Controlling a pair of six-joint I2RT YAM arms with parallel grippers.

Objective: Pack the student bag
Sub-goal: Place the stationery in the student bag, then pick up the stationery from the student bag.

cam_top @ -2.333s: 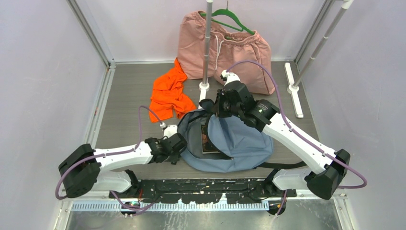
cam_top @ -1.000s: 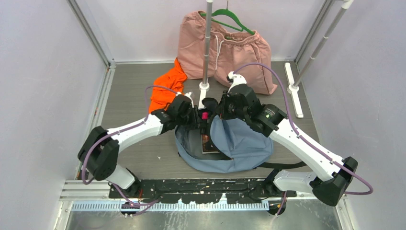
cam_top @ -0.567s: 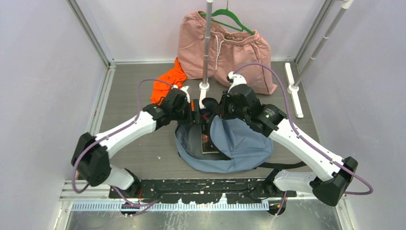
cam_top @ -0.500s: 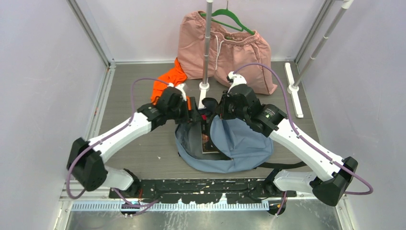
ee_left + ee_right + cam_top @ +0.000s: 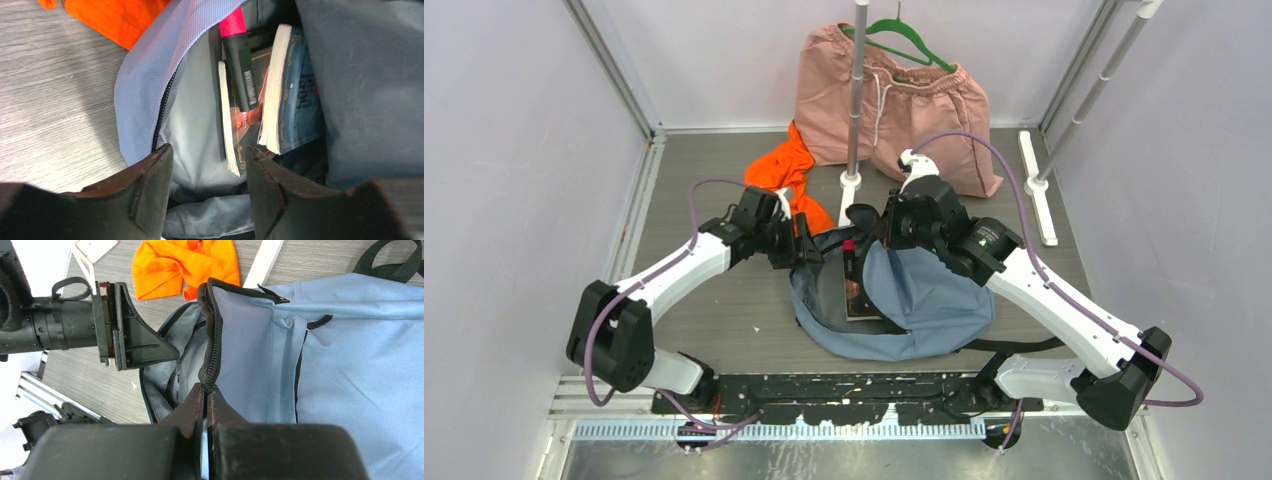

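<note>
The grey-blue student bag (image 5: 924,290) lies open on the table. My right gripper (image 5: 206,387) is shut on the zipper edge of the bag's flap (image 5: 212,345) and holds it lifted. Inside the bag are books (image 5: 285,100) and a black marker with a pink cap (image 5: 240,65), also seen from above (image 5: 850,262). My left gripper (image 5: 207,170) is open and empty just above the bag's opening at its left side (image 5: 802,245).
An orange garment (image 5: 776,190) lies left of the bag. Pink shorts (image 5: 894,100) hang on a green hanger at the back. A rack pole base (image 5: 851,182) stands just behind the bag, another foot (image 5: 1036,185) at the right.
My left arm brought the pink-capped marker over the bag, let it go inside and drew back to the left, now open. My right gripper has kept hold of the flap.
</note>
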